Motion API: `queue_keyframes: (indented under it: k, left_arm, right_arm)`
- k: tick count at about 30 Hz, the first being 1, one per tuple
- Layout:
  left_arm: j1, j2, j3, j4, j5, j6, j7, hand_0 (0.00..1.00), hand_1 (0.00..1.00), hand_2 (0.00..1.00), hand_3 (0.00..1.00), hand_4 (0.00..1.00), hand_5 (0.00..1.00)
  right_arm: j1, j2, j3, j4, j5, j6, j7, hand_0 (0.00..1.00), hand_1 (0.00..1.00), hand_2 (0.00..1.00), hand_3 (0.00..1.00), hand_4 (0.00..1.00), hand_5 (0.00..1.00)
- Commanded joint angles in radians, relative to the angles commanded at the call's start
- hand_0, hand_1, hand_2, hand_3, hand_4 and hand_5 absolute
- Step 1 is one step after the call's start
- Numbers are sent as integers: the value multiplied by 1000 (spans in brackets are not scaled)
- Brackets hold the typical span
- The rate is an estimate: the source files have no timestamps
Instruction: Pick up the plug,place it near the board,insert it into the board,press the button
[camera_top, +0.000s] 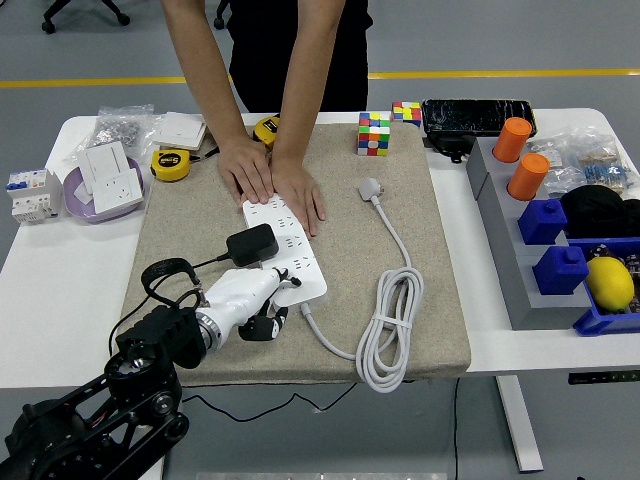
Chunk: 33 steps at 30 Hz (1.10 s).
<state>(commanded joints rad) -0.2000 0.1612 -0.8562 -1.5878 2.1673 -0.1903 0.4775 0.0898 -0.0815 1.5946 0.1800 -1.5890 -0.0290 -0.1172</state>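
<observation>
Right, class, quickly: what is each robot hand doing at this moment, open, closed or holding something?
Left robot hand: at the near end of the white power strip; grip state cannot be told.
Right robot hand: not in view.

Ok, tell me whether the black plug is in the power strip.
In: the black plug sits on the white power strip, its cable trailing left.

At the lower left of the frame the robot's left arm (110, 400) is black, built of round jointed housings with a silver ring at the wrist. Its left hand (248, 303) has a white shell and dark fingertips; a black cable loops above the wrist. At top centre the person (262, 50) wears a black top, forearms bare
</observation>
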Motion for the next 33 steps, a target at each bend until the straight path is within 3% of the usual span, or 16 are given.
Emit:
queue_keyframes:
  k: [23, 33]
  left_arm:
    - [-1, -2, -1, 25, 10, -7, -3, 170, 64, 149, 752, 452, 26]
    - [5, 0, -39, -47, 10, -10, -7, 171, 65, 149, 741, 451, 25]
  right_arm:
    - [0, 0, 3, 0, 0, 0, 1, 872, 735, 727, 768, 998, 929]
    - [-1, 2, 1, 0, 1, -1, 0, 872, 735, 728, 768, 998, 928]
